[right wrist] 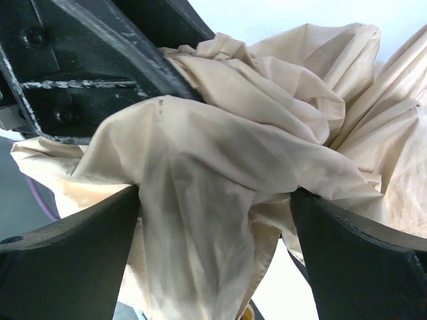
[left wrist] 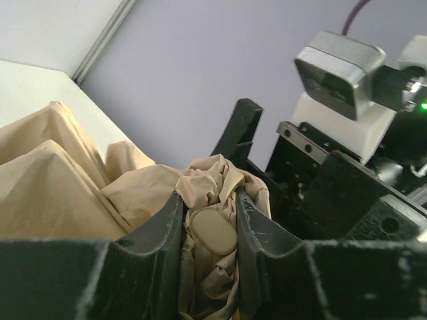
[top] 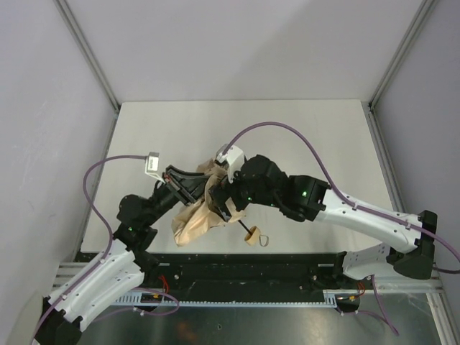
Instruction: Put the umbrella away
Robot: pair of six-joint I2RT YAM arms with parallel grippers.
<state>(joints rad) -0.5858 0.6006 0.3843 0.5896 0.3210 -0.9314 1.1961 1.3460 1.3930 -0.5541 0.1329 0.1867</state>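
The umbrella (top: 192,223) is a crumpled beige-tan bundle at the near middle of the table. Its thin black shaft and pale wooden handle (top: 251,235) with a cord loop stick out to the right. My left gripper (top: 192,188) is shut on a fold of the umbrella fabric (left wrist: 207,177), with a small beige oval tab (left wrist: 212,232) pinched between the fingers (left wrist: 167,227). My right gripper (top: 224,201) meets it from the right. Its jaws stand wide apart around a hanging bunch of fabric (right wrist: 213,167), and its fingers (right wrist: 73,247) touch the cloth at the sides.
The white table (top: 302,129) is walled by grey panels on the left, back and right, with metal posts at the back corners. Purple cables loop above both arms. The right arm's wrist camera (left wrist: 340,67) sits close in front of my left gripper.
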